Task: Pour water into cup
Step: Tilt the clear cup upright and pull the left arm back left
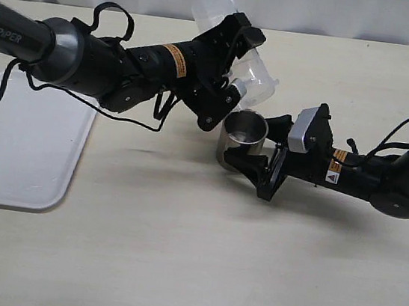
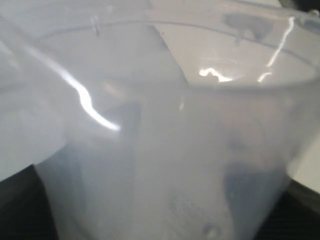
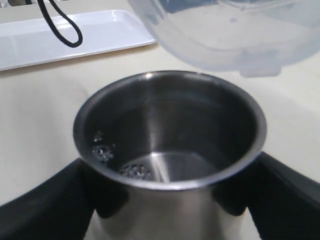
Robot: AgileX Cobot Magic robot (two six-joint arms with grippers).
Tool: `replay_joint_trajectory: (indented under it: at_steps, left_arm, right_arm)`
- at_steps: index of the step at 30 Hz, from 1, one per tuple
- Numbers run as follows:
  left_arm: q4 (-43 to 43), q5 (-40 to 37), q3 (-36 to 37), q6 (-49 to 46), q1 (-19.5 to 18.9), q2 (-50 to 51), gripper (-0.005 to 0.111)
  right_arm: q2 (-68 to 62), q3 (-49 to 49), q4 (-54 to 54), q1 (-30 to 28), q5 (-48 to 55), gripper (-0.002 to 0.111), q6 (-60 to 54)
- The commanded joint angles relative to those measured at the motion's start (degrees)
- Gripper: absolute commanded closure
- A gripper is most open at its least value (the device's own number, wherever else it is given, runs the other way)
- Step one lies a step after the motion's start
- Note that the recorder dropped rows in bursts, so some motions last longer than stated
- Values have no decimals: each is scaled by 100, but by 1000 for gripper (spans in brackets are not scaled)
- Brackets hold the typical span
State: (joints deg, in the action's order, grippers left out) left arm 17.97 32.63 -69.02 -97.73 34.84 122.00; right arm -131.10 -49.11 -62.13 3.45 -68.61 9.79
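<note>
Water point(image 3: 182, 167) pooled shallow in cup point(image 1: 243, 132) on table point(image 1: 174, 270), right gripper point(image 1: 243, 149) clamping cup. Left gripper point(image 1: 238, 67) grips tilted beaker point(image 1: 208, 9) above rim. Pour looks mostly done; righting beaker left.

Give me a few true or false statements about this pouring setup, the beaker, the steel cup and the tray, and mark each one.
1. The left end effector holds the plastic beaker tilted just above the cup. True.
2. The cup stands on the white tray. False: it stands on the table, apart from the tray.
3. The right end effector clasps the cup. True.
4. The cup is dry inside. False: water with bubbles lies at its bottom.
</note>
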Motion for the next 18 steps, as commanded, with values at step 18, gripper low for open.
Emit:
replay_joint_trajectory:
  at_steps: [18]
  left_arm:
    - [-3627,-83,-22,4273,100,-271,107]
  right_arm:
    - [-3,-45,-23,0,-136,104,-1]
